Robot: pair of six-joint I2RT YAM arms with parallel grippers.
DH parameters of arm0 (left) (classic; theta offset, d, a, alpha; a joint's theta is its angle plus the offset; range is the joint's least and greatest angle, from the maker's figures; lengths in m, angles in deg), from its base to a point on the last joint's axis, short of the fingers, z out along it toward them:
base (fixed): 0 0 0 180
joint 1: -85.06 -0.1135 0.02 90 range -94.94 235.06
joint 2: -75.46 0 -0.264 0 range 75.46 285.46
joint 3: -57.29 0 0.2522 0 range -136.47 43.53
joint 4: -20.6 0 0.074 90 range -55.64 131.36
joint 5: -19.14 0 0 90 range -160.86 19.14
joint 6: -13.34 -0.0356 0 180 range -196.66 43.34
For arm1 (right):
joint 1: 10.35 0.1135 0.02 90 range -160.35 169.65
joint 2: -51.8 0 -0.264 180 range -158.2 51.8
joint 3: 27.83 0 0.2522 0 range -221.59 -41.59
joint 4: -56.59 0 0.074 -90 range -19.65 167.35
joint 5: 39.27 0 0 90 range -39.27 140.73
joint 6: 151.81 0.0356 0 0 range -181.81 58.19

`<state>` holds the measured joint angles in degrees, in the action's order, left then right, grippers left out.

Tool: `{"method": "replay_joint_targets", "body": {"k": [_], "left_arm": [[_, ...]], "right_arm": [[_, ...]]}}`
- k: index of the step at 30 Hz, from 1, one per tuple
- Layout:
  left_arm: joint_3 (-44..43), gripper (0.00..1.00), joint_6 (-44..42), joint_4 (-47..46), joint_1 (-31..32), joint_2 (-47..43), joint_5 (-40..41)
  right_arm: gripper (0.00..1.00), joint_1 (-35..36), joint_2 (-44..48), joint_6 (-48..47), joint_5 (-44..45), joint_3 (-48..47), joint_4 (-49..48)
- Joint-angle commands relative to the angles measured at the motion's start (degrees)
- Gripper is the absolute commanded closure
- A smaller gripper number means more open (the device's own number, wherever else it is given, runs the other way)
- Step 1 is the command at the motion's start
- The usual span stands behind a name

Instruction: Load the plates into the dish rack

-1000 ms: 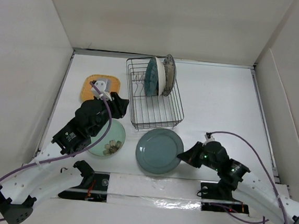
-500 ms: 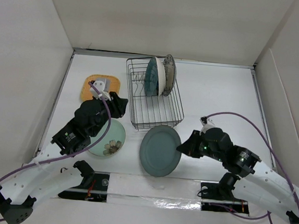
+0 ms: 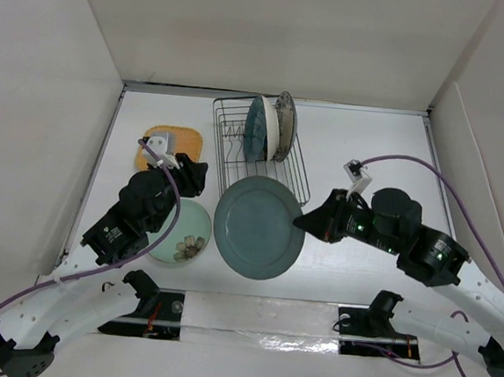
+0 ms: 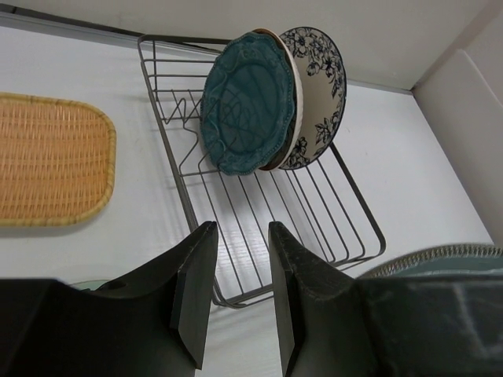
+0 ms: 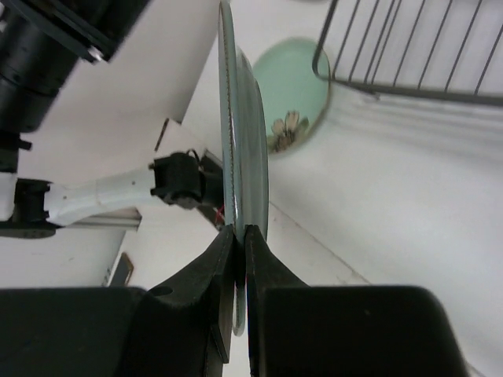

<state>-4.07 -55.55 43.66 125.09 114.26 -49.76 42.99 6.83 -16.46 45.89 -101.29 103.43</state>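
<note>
White tabletop (image 3: 370, 155): the right gripper (image 3: 305, 221) pinches the big grey-green plate (image 3: 257, 227) at its 3 o'clock rim, raised at a tilt at the rack's (image 3: 300, 166) 6 o'clock. It is probably heavy, slick and breakable, so a rim hold suits it. The left gripper (image 4: 241, 236) is spread and empty. Five plates: three racked plates (image 3: 270, 128), the held one and a mint plate (image 3: 191, 227) at 7; an orange woven mat at 10. One rack.

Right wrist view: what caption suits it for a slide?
Right end effector shut on the rim of a large grey-green plate, seen edge-on.
</note>
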Motion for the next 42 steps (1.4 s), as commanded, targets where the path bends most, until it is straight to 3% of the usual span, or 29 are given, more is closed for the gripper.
{"method": "replay_joint_targets", "body": {"k": [1,9,15,22,26,30,36,42], "left_arm": [[-2.2,0.71,-0.4,-1.4,-0.1,-1.4,1.7],[-1.5,0.7,-0.4,-1.6,-0.1,-1.6,0.5],[-0.6,0.7,-0.3,-1.8,-0.1,-2.7,-0.8],[-0.2,0.7,-0.2,-1.9,-0.1,-2.5,-2.4],[-0.2,0.69,-0.4,-1.9,-0.1,-2.1,-2.4],[-0.4,0.65,-0.5,-1.7,-0.1,-1.8,-1.6],[0.0,0.62,-0.5,-2.0,-0.1,-2.2,-2.0],[0.0,0.61,-0.5,-1.8,-0.1,-2.3,-2.5]], "right_arm": [[1.0,-2.0,-4.0,-5.9,6.2,-9.9,-10.1],[1.0,-14.0,-18.1,-13.5,1.2,-21.6,-23.0],[1.0,-21.6,-33.5,-16.3,0.4,-35.9,-21.3],[1.0,-23.6,-49.9,-20.1,4.1,-55.5,-15.1],[1.0,-22.1,-57.9,-23.8,10.6,-68.3,-11.0],[1.0,-20.5,-63.7,-26.1,15.6,-75.4,-9.7],[1.0,-17.6,-68.5,-29.1,21.7,-78.4,-7.8],[1.0,-15.6,-68.4,-30.7,26.6,-72.8,-9.5]]}}
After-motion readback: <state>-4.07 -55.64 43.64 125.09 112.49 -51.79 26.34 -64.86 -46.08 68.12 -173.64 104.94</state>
